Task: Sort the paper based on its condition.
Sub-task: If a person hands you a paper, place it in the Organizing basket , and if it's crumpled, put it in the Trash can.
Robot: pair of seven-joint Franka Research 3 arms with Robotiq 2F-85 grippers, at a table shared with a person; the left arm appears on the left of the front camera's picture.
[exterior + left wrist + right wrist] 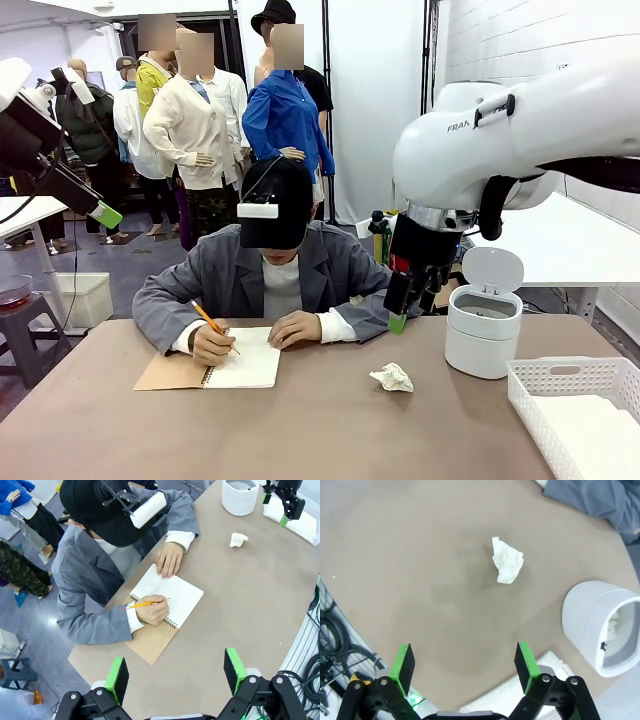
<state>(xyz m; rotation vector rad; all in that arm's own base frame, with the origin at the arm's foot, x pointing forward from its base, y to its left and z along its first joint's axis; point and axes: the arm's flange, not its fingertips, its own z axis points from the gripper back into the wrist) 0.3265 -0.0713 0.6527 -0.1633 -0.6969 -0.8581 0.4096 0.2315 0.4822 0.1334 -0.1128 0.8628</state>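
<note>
Paper wad [507, 561] lies apart, below spread right end effector [463, 655].

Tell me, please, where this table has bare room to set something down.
Widest bare stretch: the near middle of the brown tabletop, bordered by the tan-covered spiral notebook, the crumpled white paper wad and the white plastic mesh basket. Crowded: far right, around the round white lidded bin.

The left gripper [176, 674] hangs above the table's [240, 605] edge, its green-padded fingers [118, 679] spread wide with nothing between them. Below, a person's hand [152, 611] holds an orange pencil [142, 604] over an open notebook [172, 597], and the other hand [169, 559] rests on the page. Farther off, a crumpled paper wad [238, 539] lies near a white bin [240, 497] and the right gripper [275, 510].
</note>
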